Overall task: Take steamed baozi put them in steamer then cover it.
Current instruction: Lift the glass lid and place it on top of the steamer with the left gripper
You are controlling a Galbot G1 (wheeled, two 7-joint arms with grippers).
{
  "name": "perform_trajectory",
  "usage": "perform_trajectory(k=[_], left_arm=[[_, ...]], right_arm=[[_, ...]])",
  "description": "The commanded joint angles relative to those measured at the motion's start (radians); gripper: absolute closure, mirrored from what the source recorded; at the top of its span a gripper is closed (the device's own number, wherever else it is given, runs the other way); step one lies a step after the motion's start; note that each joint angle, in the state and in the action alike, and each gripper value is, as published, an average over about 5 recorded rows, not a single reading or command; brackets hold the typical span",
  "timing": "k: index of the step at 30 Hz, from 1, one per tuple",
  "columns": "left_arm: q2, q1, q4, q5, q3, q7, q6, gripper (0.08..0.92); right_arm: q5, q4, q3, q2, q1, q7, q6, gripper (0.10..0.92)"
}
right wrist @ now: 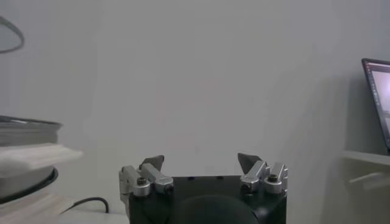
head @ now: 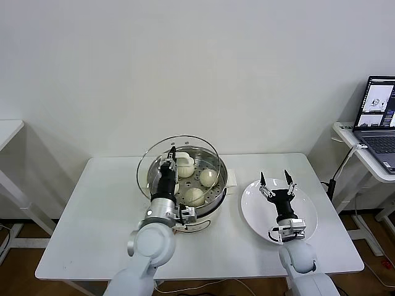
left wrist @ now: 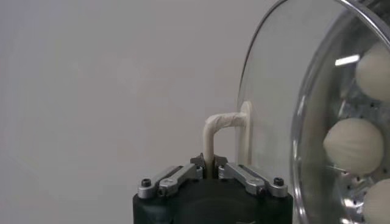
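Left gripper (head: pixel 166 165): its jaws pinch the white handle (left wrist: pixel 217 133) of the cover, over the near-left side of the steamer.
Left wrist view only: the handle is a thin bent white bar, and the jaws are pressed on it from both sides.
Right gripper (head: pixel 276 183): it hangs over the plate with jaws spread wide and nothing between them.
Plate (head: pixel 308 216): round, flat and white, on the surface to the right of the steamer.
Cover (head: pixel 154 161): round clear glass with a shiny metal rim, tilted, held above the steamer.
Steamer (head: pixel 217 196): round shiny metal pot, with holes in its tray.
Steamed baozi (head: pixel 208 177): round, cream-white buns. Three show clearly inside the steamer.
Surface (head: pixel 92 216): plain white.
Laptop (head: pixel 378 123): open, on a side table far right.
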Motion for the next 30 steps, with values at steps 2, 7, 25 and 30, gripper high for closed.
perform_trajectory(k=[2,7,25,30], left_arm=[[-0.05,-0.04,0.1,0.093,0.049,0.045,0.021,0.813],[-0.061,-0.044,0.129,0.112,0.058,0.04,0.013,0.813],[-0.082,-0.053,0.193,0.121,0.05,0.024,-0.002,0.813],[-0.082,-0.058,0.2,0.12,0.042,0.021,-0.006,0.813]], right_arm=[[-0.005,-0.01,0.004,0.003,-0.003,-0.002,0.001,0.203],[-0.005,-0.015,0.003,0.005,0.001,-0.002,0.001,0.203],[-0.005,-0.02,0.002,0.004,0.003,-0.003,0.001,0.203],[-0.007,-0.021,0.001,0.003,0.002,-0.004,0.002,0.203]])
